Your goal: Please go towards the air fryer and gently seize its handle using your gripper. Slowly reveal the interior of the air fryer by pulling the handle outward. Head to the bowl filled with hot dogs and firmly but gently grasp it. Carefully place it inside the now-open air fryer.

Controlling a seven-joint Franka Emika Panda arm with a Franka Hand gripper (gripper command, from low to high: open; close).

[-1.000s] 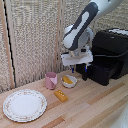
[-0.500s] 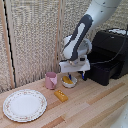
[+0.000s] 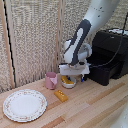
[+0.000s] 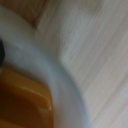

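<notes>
The small white bowl (image 3: 69, 83) with yellow-orange hot dogs (image 3: 66, 79) sits on the wooden table, between the pink cup and the air fryer (image 3: 113, 52). My gripper (image 3: 70, 76) is down right at the bowl's rim, and its fingertips show below the wrist. The wrist view is a very close blur of the white bowl rim (image 4: 55, 75), a hot dog piece (image 4: 22, 97) and bare wood. The glossy black air fryer stands at the exterior view's right, its lower front drawer (image 3: 102, 73) jutting toward the bowl. I cannot make out the handle.
A pink cup (image 3: 50, 80) stands just beside the bowl on the exterior view's left. An orange-yellow block (image 3: 61, 95) lies in front of them. A large patterned plate (image 3: 24, 105) sits at the front left. A woven screen backs the table.
The arm has come down and shifted slightly toward the bowl, bringing the gripper to the bowl's rim. Bowl, cup, block and plate have stayed put.
</notes>
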